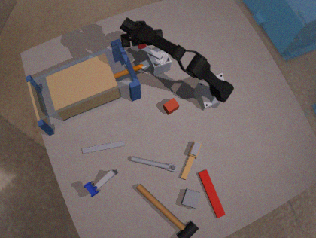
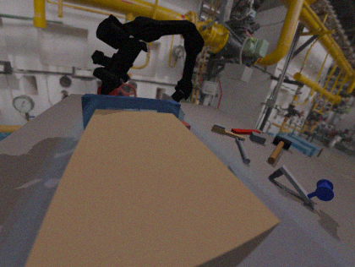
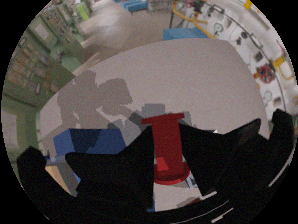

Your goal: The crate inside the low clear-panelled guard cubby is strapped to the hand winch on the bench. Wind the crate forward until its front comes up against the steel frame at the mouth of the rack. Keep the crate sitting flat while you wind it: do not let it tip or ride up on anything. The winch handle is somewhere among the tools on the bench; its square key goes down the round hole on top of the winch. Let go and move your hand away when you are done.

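The tan crate (image 1: 83,83) (image 2: 161,182) sits flat inside the clear-panelled cubby, with a gap between its front and the blue frame (image 1: 137,90) (image 2: 131,101) at the mouth. An orange strap (image 1: 129,71) runs from the crate through the mouth to the grey winch (image 1: 162,65). My gripper (image 1: 141,42) (image 3: 161,127) is shut on the red grip (image 1: 141,47) (image 3: 167,140) of the winch handle, above and beside the winch. The grip looks upright between the fingers. The handle's key and the winch's round hole are hidden, so I cannot tell how the key is seated.
A small red block (image 1: 171,106) lies near the winch. Farther along the bench lie a grey bar (image 1: 103,147), a wrench (image 1: 150,163), a brush (image 1: 189,162), a hammer (image 1: 159,206), a grey block (image 1: 191,198), a red bar (image 1: 211,193) and a blue-ended grey tool (image 1: 91,188) (image 2: 324,190).
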